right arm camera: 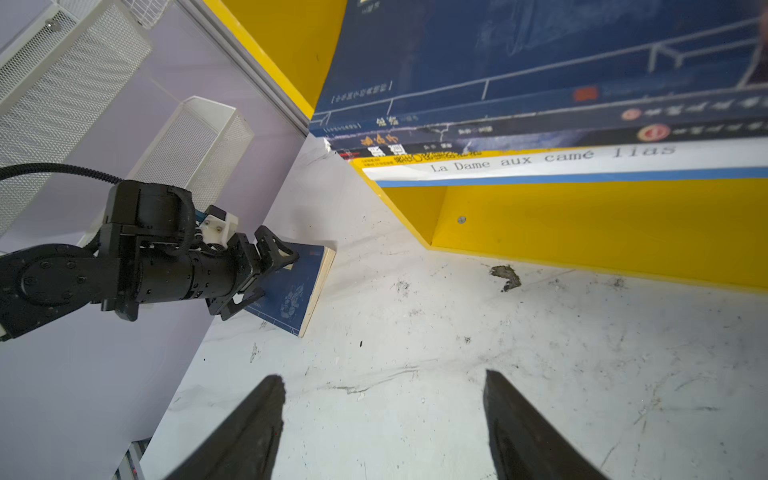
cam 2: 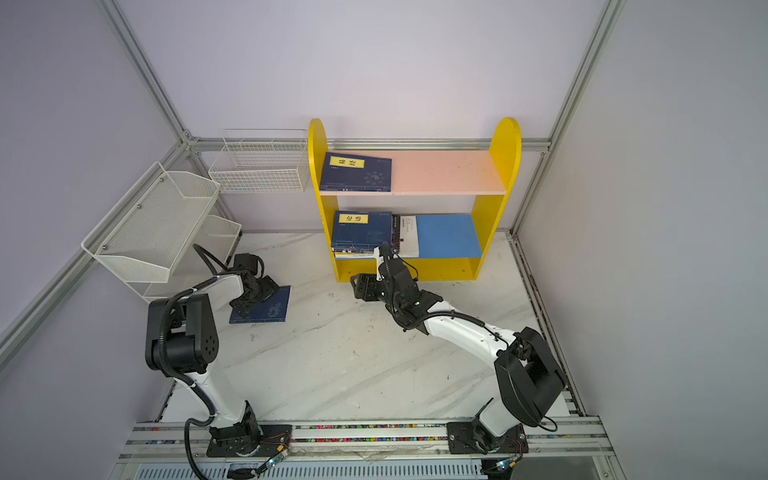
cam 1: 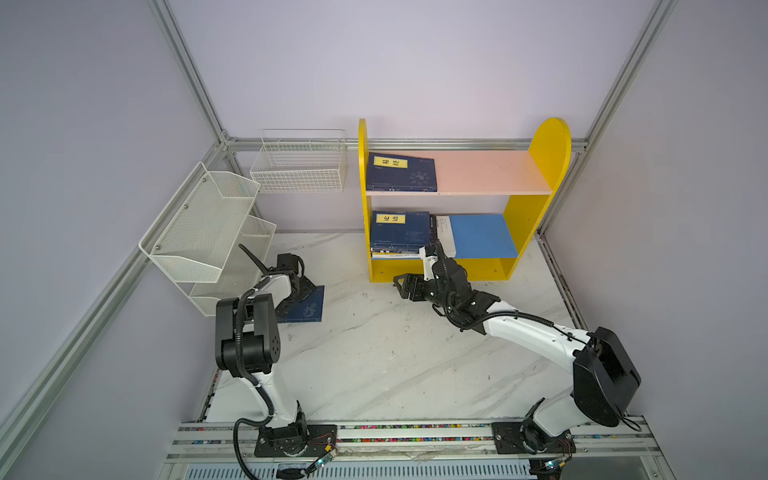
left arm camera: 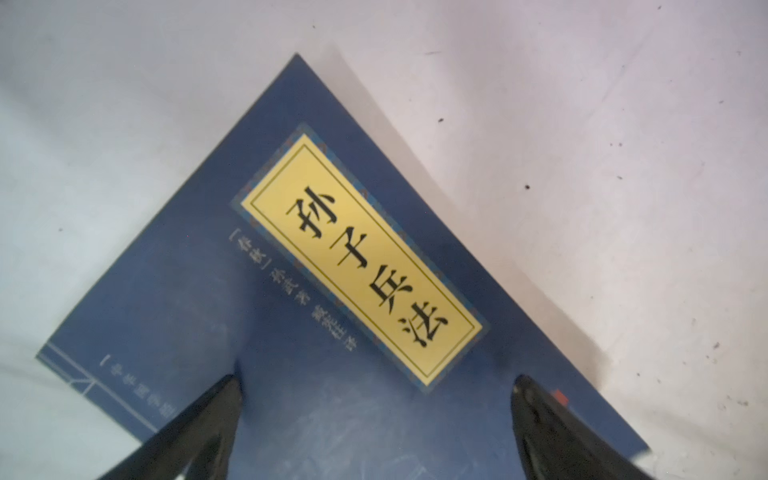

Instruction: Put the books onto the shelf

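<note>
White marble tops the table (cam 1: 395,357), which is closed in by pale lilac walls. One navy book (cam 1: 311,311) lies flat on it, face up, well to the left of the shelf (cam 1: 536,232) and just in front of the white mesh rack (cam 1: 199,224). The left wrist view shows the yellow title label (left arm camera: 361,257) on its cover. The left gripper (cam 1: 300,297) tilts down onto this book with its jaws spread wide. Both fingers (left arm camera: 199,424) sit over the cover and clasp nothing; whether the tips touch the cover cannot be told.

The other books are on the shelf, which stands against the back wall. A second navy book (cam 1: 401,174) lies flat at the left end of the pink upper board (cam 1: 490,170). On the blue lower board (cam 1: 482,237), a stack (cam 1: 392,252) of flat books fills the left end. It is topped by a third navy book (cam 1: 399,232), and at the bottom is a white spine (right arm camera: 540,160) reading "La Dame aux camé lias". A white book (cam 1: 445,235) lies just beside the stack.

The right gripper (cam 1: 400,286) hovers over bare table in front of the shelf's lower left corner, jaws apart and empty. A white wire basket (cam 1: 299,166) sits just left of the shelf by the back wall.
</note>
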Robot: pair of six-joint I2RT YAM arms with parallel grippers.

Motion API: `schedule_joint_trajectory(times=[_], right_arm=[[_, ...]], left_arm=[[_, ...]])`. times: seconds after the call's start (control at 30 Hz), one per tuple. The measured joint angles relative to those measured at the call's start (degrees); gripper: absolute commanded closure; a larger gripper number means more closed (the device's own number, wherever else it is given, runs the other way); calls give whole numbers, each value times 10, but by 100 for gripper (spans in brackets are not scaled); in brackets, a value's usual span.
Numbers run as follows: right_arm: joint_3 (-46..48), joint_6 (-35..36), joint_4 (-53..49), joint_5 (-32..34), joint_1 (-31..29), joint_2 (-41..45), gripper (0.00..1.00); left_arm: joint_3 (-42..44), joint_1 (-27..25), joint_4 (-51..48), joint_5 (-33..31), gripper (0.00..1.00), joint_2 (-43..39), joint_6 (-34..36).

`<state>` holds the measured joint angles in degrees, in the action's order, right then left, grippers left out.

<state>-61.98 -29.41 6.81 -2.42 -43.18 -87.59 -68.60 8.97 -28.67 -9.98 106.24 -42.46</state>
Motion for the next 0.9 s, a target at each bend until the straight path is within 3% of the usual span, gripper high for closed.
schedule_joint_trajectory(times=[0.43,0.9], right_arm=[[0,-1,-4,14,0,-2,23],[-41,6,-1,-45,-3,-102,25]], left_arm=[[1,21,41,21,0,7,-13],[12,29,47,40,3,1,2]])
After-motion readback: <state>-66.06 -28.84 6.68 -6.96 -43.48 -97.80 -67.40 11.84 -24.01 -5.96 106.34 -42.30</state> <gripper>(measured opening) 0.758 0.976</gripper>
